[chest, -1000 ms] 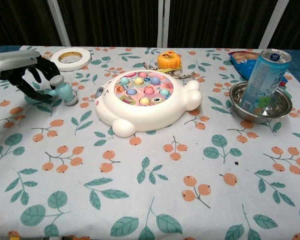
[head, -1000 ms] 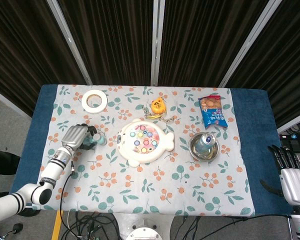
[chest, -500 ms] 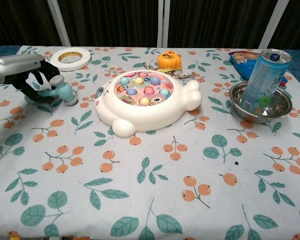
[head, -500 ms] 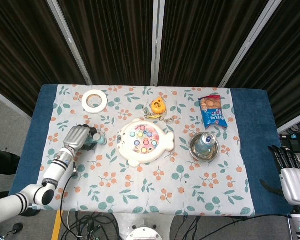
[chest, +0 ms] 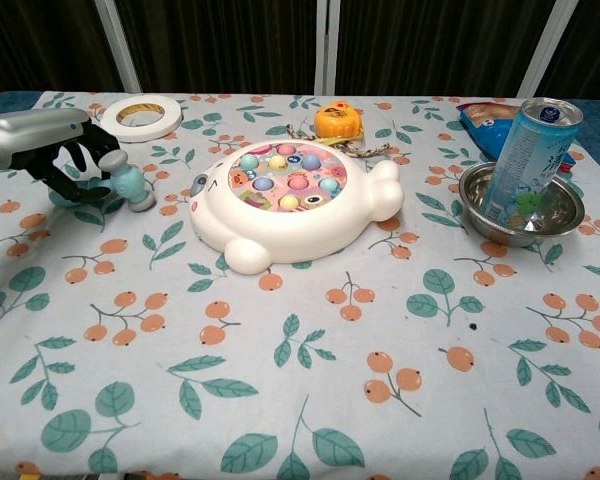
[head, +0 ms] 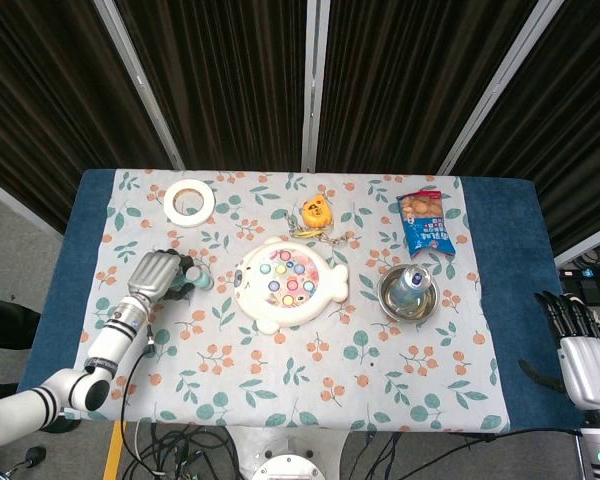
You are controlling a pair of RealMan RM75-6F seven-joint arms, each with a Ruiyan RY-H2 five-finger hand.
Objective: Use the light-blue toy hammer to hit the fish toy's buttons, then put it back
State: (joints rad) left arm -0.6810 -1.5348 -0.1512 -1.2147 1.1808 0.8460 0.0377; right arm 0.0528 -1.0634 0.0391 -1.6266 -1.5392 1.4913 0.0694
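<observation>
Reviewing the head view, we find the left hand (head: 152,275) has barely shifted over the past second, settling over the light-blue toy hammer (head: 196,281) just left of the fish toy (head: 288,283); the right hand (head: 580,350) waits off the table's edge, fingers apart, holding nothing. In the chest view, the fingers (chest: 78,160) curl around the handle (grip not confirmed; we cannot tell), the rounded pale head (chest: 133,185) resting on the cloth. We judge grasping under way, striking not begun.
</observation>
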